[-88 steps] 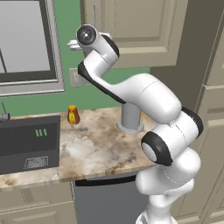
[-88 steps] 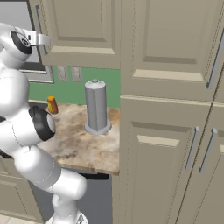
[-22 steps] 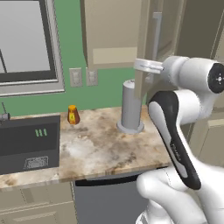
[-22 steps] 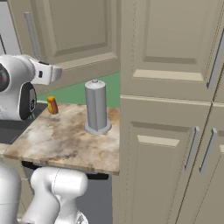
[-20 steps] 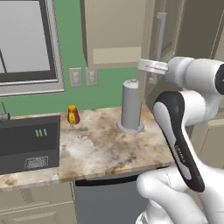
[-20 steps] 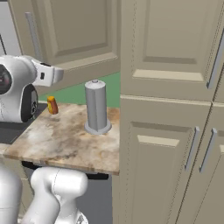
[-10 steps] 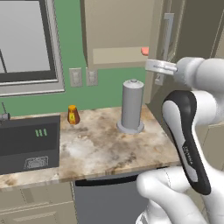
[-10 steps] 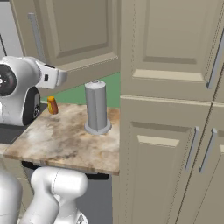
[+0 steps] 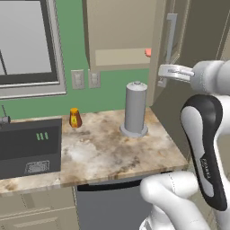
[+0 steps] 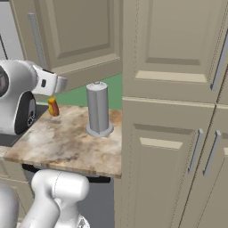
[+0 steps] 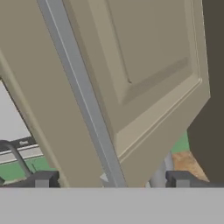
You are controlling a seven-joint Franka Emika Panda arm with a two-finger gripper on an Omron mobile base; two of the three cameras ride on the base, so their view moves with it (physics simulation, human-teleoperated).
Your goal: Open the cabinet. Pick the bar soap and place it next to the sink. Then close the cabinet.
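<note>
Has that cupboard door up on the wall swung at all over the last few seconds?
Yes. The cabinet door has swung open, away from the green wall, uncovering the shelf and bar soap.

Green wall [image 9: 112, 90] with two outlets [image 9: 85, 79], window [image 9: 27, 45] at left, marble counter [image 9: 108, 148], dark sink [image 9: 27, 148], tall beige cabinets [image 10: 173, 111] at right.
</note>
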